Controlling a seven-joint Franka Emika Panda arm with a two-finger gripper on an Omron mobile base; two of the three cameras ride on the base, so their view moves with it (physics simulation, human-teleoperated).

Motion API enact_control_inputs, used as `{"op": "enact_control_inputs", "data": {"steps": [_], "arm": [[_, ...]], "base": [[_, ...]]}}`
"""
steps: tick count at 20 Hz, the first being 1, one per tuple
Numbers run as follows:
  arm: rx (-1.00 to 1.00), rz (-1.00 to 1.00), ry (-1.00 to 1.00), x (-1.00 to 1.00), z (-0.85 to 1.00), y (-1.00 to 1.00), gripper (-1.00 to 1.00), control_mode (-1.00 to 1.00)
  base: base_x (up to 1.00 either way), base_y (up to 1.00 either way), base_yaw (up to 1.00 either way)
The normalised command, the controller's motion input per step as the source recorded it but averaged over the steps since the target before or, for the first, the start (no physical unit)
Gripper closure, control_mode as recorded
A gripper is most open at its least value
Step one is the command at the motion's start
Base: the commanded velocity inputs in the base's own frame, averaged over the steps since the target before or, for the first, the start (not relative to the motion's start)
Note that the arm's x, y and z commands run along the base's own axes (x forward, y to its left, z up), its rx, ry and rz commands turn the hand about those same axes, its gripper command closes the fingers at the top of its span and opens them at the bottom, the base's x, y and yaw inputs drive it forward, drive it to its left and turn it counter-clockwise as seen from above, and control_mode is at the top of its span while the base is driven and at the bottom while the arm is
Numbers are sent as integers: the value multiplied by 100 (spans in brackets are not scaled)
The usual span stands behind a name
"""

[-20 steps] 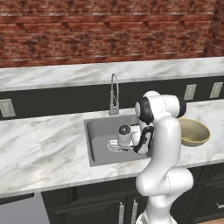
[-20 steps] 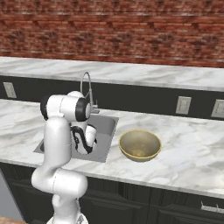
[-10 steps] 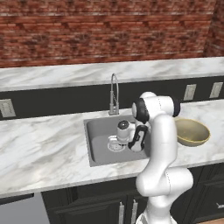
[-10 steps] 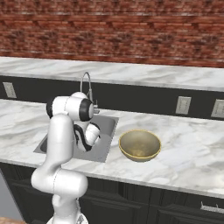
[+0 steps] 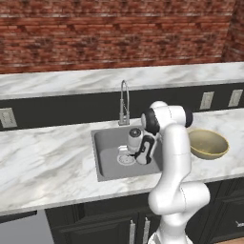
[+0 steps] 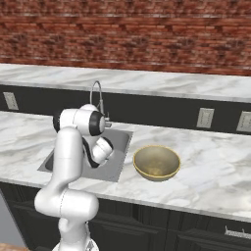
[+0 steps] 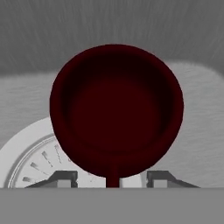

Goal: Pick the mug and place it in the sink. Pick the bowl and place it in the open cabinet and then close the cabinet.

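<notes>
With the mug (image 7: pixel 116 109) low in the sink (image 5: pixel 107 143) over the drain (image 7: pixel 26 162), the hand (image 7: pixel 113 177) shows fingertips apart beside its handle; grip cannot be told; risk: a careless withdrawal clips the rim and tips it; the bowl (image 5: pixel 208 144) waits on the counter (image 5: pixel 47 157).

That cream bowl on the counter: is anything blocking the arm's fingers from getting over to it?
Nothing visible does. The wide cream-beige bowl sits alone on the white marble counter, beside the grey sink where the fingers hang over the dark red mug.
</notes>
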Motion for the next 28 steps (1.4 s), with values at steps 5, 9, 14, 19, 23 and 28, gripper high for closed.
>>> {"op": "enact_control_inputs", "data": {"steps": [5, 9, 14, 19, 23, 28], "arm": [[0, 2, 1, 5, 0, 0, -100, -100], [0, 0, 0, -7, 17, 0, -100, -100], [0, 0, -9, -42, 49, 0, -100, -100], [0, 0, -12, -39, 55, 0, -100, -100], [-2, 0, -4, -30, 50, 0, -100, -100], [-4, 0, 0, -30, 60, 9, -100, -100]], "base": [[0, 0, 0], [0, 0, 0], [0, 0, 0], [0, 0, 0], [0, 0, 0], [0, 0, 0]]}}
